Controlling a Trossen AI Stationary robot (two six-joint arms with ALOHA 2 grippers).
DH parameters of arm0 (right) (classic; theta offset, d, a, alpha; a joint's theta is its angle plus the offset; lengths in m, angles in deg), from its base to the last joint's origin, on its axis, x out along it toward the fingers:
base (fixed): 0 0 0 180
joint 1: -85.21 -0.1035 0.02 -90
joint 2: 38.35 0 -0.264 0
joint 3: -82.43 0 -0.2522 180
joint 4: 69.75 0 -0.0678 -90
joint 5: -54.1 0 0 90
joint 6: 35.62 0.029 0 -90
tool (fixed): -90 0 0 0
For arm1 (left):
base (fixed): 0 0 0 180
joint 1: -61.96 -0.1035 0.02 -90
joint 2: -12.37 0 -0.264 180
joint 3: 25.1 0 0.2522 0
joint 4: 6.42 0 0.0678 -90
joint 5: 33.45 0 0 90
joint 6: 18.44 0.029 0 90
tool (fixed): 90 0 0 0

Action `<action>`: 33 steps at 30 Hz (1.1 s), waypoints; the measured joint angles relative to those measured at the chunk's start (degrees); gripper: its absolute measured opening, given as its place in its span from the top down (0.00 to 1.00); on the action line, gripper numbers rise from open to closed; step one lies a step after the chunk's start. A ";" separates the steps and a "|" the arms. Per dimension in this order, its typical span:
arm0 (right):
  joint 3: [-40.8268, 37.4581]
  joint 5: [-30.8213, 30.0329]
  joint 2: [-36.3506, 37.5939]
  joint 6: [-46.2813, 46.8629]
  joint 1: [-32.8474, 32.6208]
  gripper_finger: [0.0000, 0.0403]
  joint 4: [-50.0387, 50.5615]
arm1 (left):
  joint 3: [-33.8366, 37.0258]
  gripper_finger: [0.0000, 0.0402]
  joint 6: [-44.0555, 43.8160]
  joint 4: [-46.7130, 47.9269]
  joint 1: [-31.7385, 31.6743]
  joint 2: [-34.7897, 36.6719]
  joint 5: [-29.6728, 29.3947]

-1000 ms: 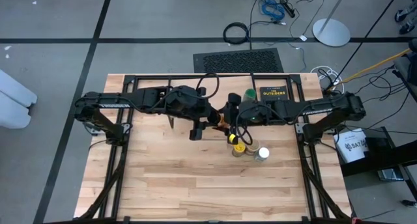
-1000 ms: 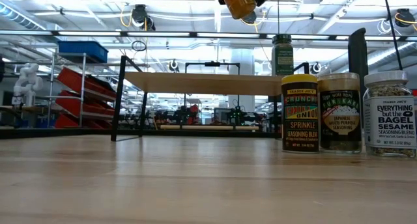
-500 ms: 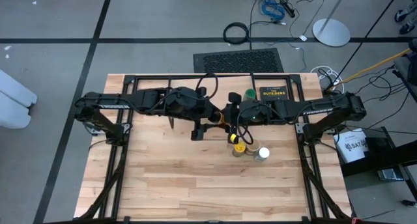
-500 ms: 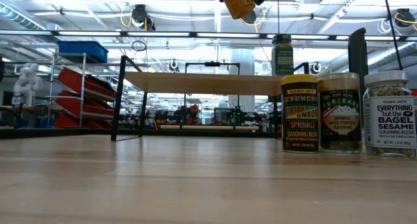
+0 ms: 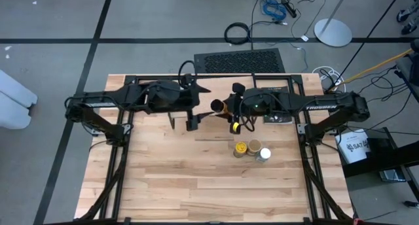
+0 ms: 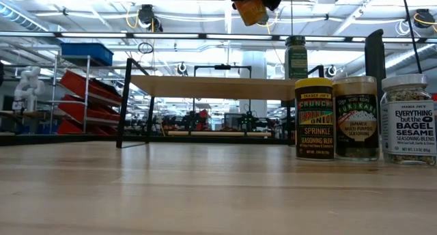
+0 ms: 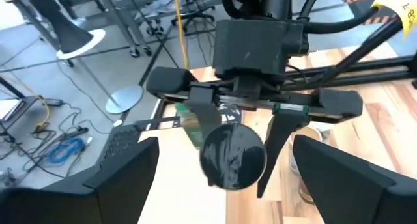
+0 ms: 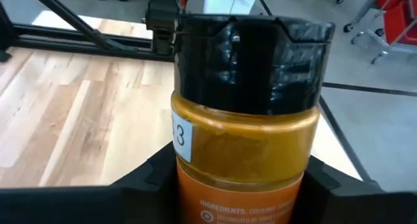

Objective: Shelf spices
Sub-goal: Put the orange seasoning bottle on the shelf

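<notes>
Dark-lidded jar (image 8: 244, 126) clenched in my right pincer (image 5: 226, 108) above shelf (image 6: 218, 87); left pincer (image 5: 191, 107) released; tilt risks toppling green-lidded jar (image 6: 295, 57).

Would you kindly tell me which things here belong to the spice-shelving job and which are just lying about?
Belongs to the job: shelf; green-lidded jar standing on it; dark-lidded jar held in the right end effector; yellow-lidded jar, furikake jar and white-lidded jar on the table.

Just lying about: floor mat; coiled cable; round stand base.
</notes>
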 joint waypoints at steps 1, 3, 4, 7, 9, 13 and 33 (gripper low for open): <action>0.00 0.11 0.15 0.01 0.01 0.56 0.03 | 0.00 0.09 -0.29 0.07 0.00 0.12 -0.02; 0.00 0.31 0.58 -0.01 -0.05 0.56 -0.09 | 0.00 0.09 -0.79 0.63 -0.06 0.03 0.25; 0.00 0.41 0.71 -0.01 -0.08 0.56 0.12 | 0.00 0.09 -0.76 0.98 -0.08 -0.27 0.40; 0.02 1.08 0.79 -0.21 -0.07 0.56 0.25 | 0.00 0.09 0.09 0.88 -0.10 -1.53 0.21; 0.02 1.76 0.77 -0.19 -0.05 0.56 0.36 | 0.00 0.09 0.92 0.41 -0.10 -2.70 -0.95; 0.02 1.82 0.77 -0.16 -0.08 0.56 0.58 | 0.04 0.09 1.77 -0.68 -0.13 -4.41 -0.17; 0.02 1.42 0.71 -1.33 -0.21 0.56 2.07 | 0.04 0.43 1.70 -1.91 -1.28 -6.64 2.30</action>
